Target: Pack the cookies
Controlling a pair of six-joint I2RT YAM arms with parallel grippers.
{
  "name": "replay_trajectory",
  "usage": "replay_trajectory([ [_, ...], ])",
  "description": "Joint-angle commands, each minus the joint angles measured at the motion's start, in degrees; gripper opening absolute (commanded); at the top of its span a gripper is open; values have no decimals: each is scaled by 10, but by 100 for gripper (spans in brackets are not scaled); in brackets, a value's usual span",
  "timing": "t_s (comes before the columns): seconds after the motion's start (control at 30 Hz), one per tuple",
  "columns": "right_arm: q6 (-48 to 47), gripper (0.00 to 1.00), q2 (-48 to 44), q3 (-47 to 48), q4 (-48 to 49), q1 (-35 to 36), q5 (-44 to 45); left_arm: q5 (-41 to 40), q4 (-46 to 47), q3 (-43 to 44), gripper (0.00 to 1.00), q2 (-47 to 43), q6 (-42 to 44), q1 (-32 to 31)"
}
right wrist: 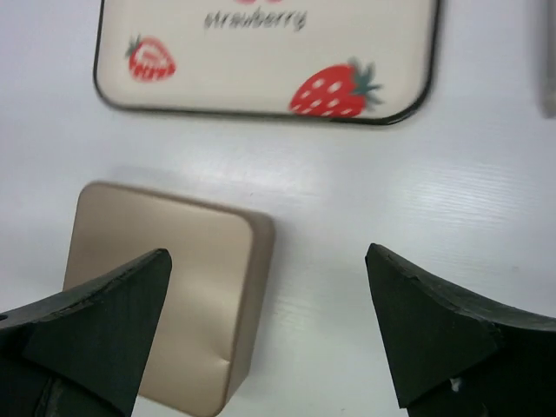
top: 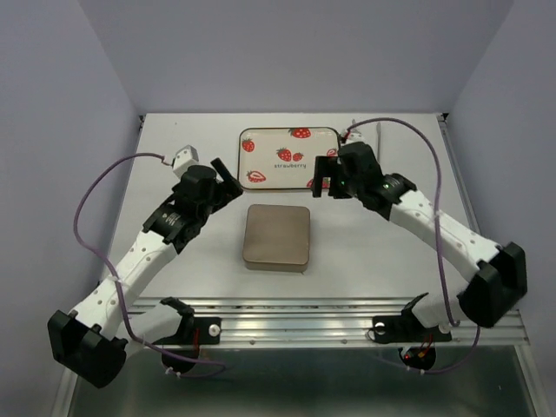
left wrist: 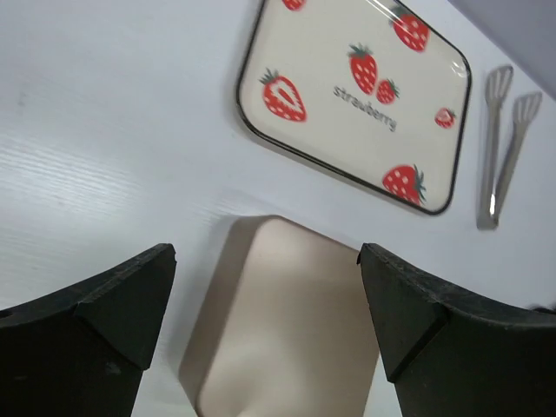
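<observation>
Arm bases sit lowest in the top view, both arms reaching out over the white table [top: 174,252]. Left gripper [top: 228,176] hangs left of the strawberry tray [top: 274,139], fingers spread wide, nothing between them. Right gripper [top: 326,176] sits over the tray's near right edge, fingers likewise apart and empty.

Square metal tin [top: 277,235] lies mid-table between the arms, lid on, just in front of the tray. Both wrist cameras look down on it. Metal tongs [left wrist: 489,204] lie beside the tray's right side.

Cookies: none visible in any view. Tray surface shows only printed strawberries. Whether they are inside the shut tin cannot be told.

Judgement: either packing is finished and closed up, or the tin has yet to be opened. If the latter, the next move calls for gripping the lid by its edges and lifting straight, with the other gripper steadying the base so the smooth tin does not slide.
</observation>
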Motion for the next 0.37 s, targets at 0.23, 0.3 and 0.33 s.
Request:
replay_trajectory([
  [0.23,109,100,-293,-237,65,0,346,-84,-44,-41,99,-74,-13,69],
  [0.3,93,100,-316,-250,80,0,348,-89,-42,-44,99,-81,-16,70],
  [0.33,90,100,-323,-252,79,0,350,-89,-40,-47,99,-84,-16,70],
])
